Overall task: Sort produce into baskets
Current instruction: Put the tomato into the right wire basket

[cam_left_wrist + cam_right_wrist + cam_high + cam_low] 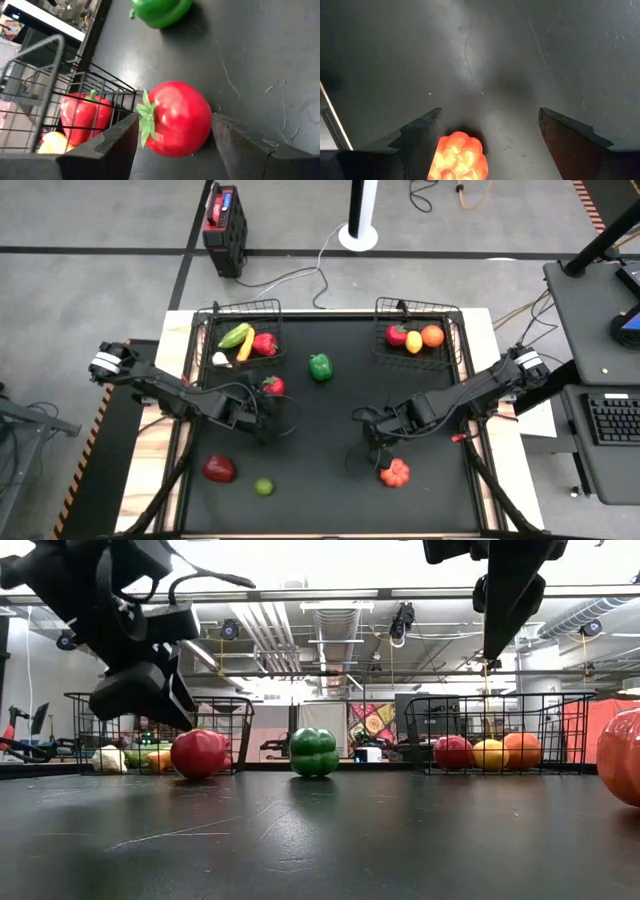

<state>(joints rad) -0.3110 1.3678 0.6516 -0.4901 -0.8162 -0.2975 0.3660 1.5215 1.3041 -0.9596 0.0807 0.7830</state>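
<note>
High view: left gripper [268,420] sits just short of the red tomato [272,385], which lies straight ahead of it toward the left basket [240,308]. Right gripper [372,430] hangs above the mat, orange pumpkin [394,472] just off to its side. Green pepper [320,366] lies between the arms, nearer the left.

Low view: tomato rests on the mat, left tool raised beside it.

Left wrist view: fingers [115,140] spread, bracketing the tomato [175,119], apparently not yet squeezing it.

Right wrist view: fingers [420,135] spread, holding nothing; pumpkin [458,156] below, close to one finger.
</note>
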